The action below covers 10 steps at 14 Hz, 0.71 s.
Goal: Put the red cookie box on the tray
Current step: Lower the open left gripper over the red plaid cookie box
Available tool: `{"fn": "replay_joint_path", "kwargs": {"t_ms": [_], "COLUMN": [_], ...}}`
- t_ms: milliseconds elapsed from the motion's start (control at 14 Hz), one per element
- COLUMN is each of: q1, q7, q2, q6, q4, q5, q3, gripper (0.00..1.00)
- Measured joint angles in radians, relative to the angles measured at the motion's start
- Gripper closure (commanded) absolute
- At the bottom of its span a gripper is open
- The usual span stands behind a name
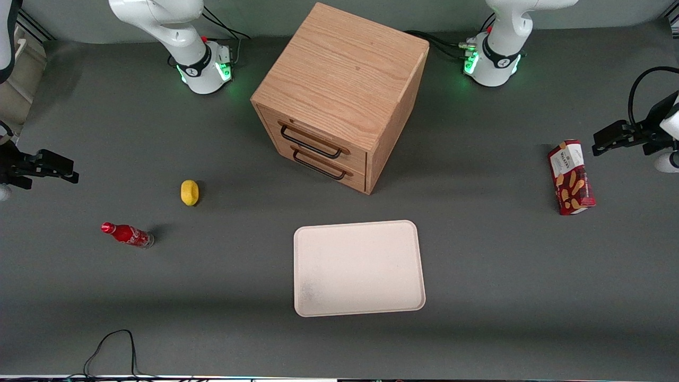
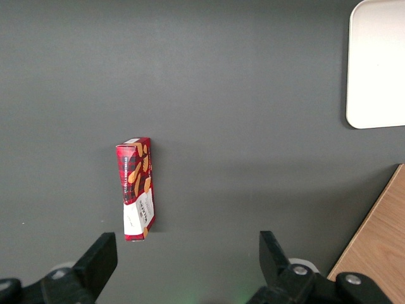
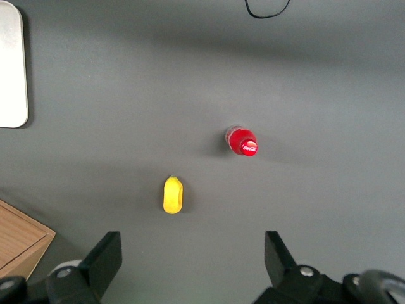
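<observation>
Well, from the front the tray (image 1: pixel 359 268) sits bare on the desk (image 1: pixel 477 297), nearer the camera than the wooden drawer cabinet (image 1: pixel 339 95). The red cookie box (image 1: pixel 571 177) lies flat toward the working arm's end, the tool (image 1: pixel 602 140) just beside it. Wrist view: tool (image 2: pixel 183 263) wide open, holding nothing, above the box (image 2: pixel 137 189).

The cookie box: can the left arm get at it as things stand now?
Probably yes. The cookie box lies flat and alone on the table, nothing touching it. The left gripper hangs open above the table close beside it, and nothing stands between them.
</observation>
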Motion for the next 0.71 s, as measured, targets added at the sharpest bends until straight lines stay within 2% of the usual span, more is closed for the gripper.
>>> {"fn": "replay_joint_path", "kwargs": {"t_ms": [714], "q1": [0.021], "q7": [0.002], "q2": [-0.006], "q6": [-0.002], "q4": [-0.023], "q5": [0.003], "q3": [0.006], "gripper": [0.0]}}
